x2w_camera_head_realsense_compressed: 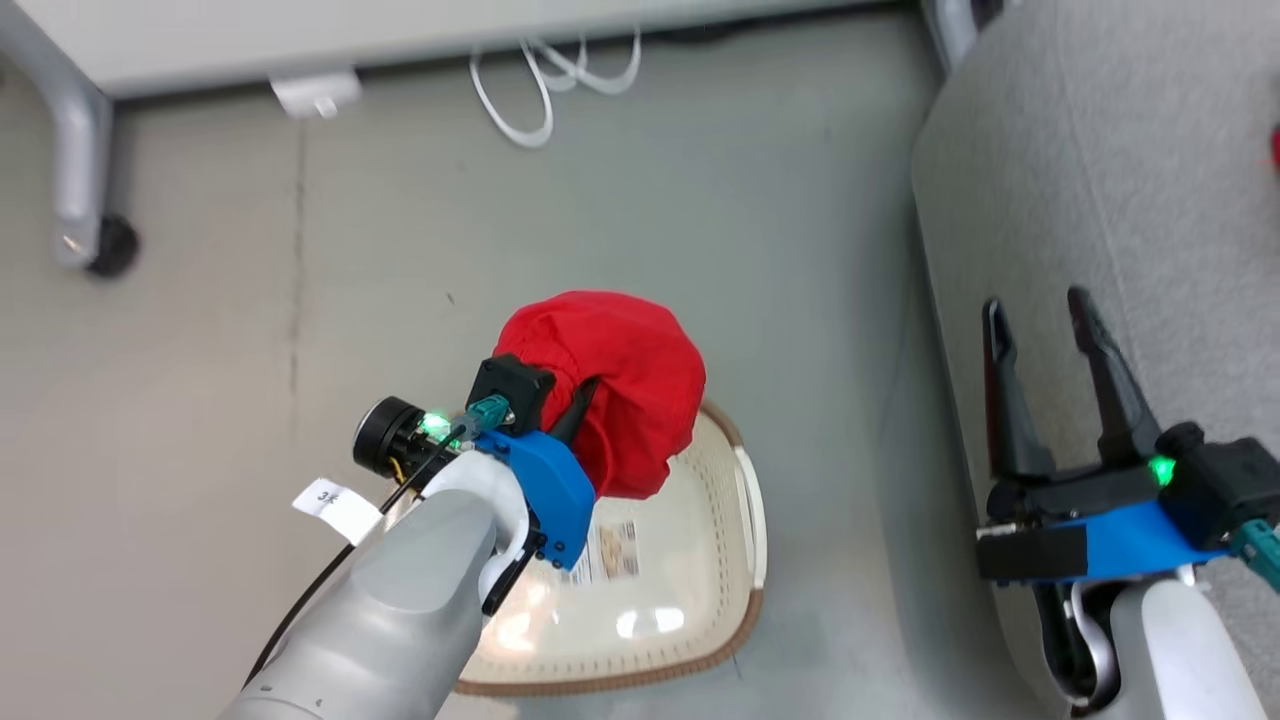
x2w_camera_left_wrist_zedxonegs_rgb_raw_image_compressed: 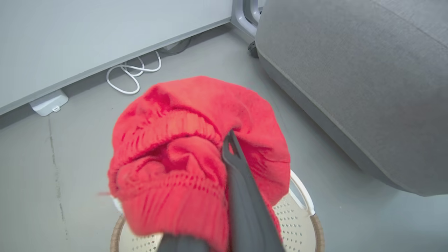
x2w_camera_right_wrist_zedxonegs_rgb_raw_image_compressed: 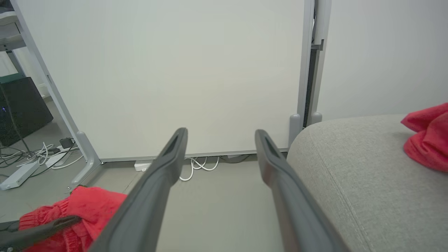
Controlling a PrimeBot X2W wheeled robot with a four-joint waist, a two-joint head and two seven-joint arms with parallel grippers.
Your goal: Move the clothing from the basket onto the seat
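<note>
The grey floor (x2w_camera_head_realsense_compressed: 300,300) holds the white basket (x2w_camera_head_realsense_compressed: 700,560) near the big grey seat (x2w_camera_head_realsense_compressed: 1100,180), and white cords (x2w_camera_head_realsense_compressed: 545,85) lie at its far edge.

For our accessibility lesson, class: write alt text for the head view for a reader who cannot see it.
The left gripper, shut on a bunched soft red garment, holds it above a cream-white perforated plastic basket on the grey floor. The right gripper is open beside the large grey fabric seat.

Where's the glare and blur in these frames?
Head view: glare patches on the basket floor. Left wrist view: red shorts smeared along the lower edge, near the lens. Right wrist view: flat, even light on the white panel, no glare.
</note>
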